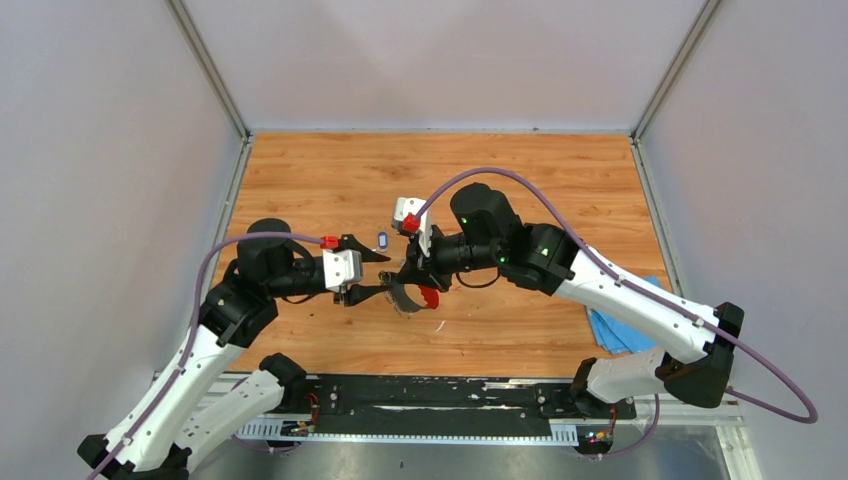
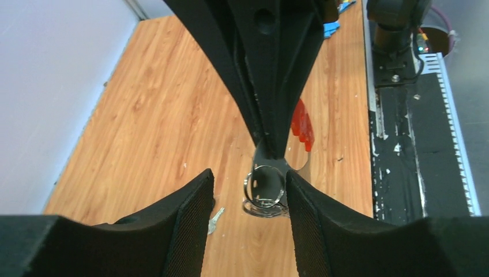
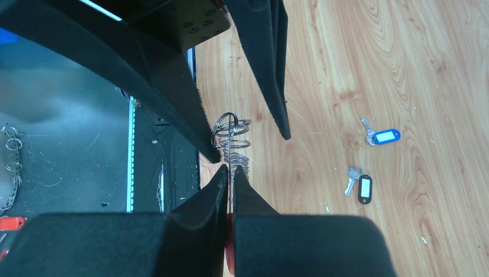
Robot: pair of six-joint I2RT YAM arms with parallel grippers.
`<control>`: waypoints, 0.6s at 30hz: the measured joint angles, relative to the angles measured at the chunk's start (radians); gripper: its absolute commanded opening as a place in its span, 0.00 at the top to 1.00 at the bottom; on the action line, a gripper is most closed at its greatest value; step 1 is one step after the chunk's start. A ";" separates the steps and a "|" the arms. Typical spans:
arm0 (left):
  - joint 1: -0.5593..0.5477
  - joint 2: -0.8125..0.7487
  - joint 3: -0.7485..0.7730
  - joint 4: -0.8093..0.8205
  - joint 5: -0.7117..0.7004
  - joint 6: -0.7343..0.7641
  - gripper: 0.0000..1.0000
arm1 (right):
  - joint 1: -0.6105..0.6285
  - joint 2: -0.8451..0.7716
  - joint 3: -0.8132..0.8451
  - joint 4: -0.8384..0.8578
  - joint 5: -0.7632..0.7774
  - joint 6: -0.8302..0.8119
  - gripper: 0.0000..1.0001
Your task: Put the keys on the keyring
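While pinched by right gripper [image 3: 229, 170] | keyring [image 3: 232, 130]: silvery rings, grey band with a red end

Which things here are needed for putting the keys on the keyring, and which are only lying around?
Needed for the job:
- keyring
- blue-headed key
- black-headed key

Only lying around:
- blue cloth

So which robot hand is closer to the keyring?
The right hand. It is pinched shut on the keyring. The left hand is close too, with its open fingers on either side of the keyring's end.
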 measured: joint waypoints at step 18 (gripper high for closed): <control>0.000 -0.056 0.000 -0.002 -0.051 -0.021 0.77 | 0.002 -0.013 -0.002 0.016 -0.020 0.000 1.00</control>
